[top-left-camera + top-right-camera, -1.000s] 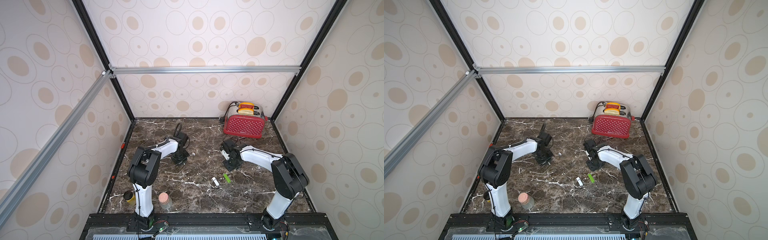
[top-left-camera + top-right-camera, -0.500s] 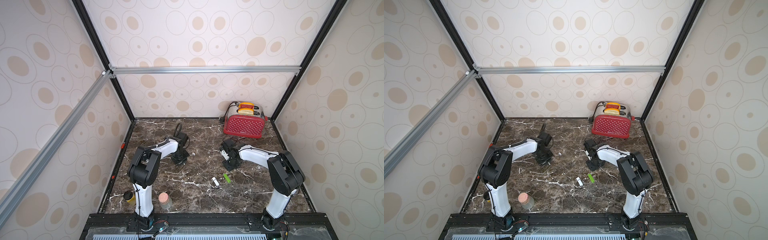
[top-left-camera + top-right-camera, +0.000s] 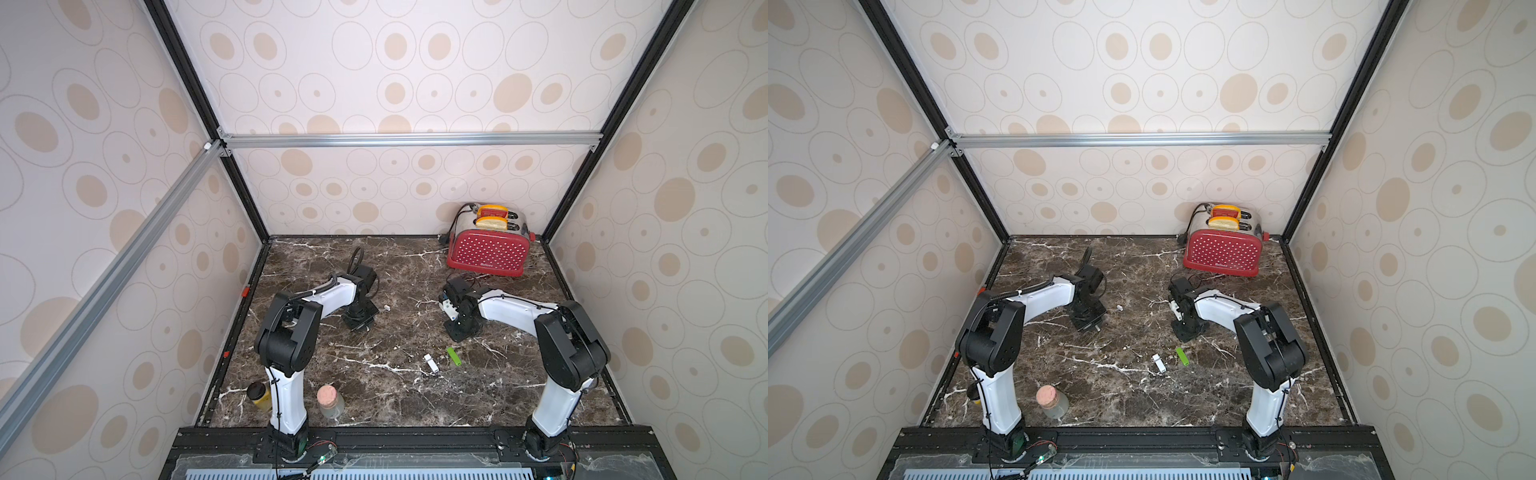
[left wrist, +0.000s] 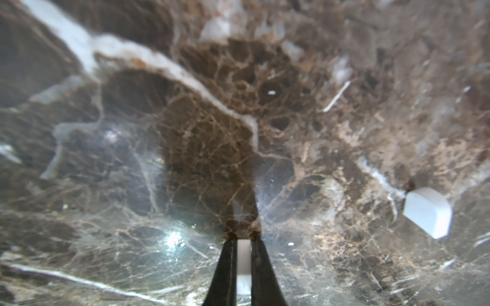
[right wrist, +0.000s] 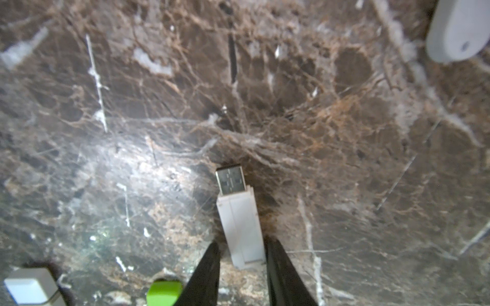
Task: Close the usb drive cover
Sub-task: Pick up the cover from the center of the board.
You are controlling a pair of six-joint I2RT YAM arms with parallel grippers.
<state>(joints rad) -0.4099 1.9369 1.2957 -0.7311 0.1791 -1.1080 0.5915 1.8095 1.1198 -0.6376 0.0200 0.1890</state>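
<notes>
My left arm (image 3: 332, 297) and right arm (image 3: 511, 309) are white shells with bulky black joints (image 3: 286, 336), thin black cables (image 3: 301, 293), and black tapered gripper fingers (image 4: 228, 273).

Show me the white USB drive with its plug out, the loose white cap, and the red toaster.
white USB drive (image 5: 240, 227), right wrist view, middle of its plastic body.
white cap (image 4: 427, 216), left wrist view, its broad face.
red toaster (image 3: 488, 251), in a top view, dotted front panel.

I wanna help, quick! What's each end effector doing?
Left end effector: shut; whether holding anything, cannot tell.
Right end effector: open, straddling the uncapped white USB drive.
</notes>
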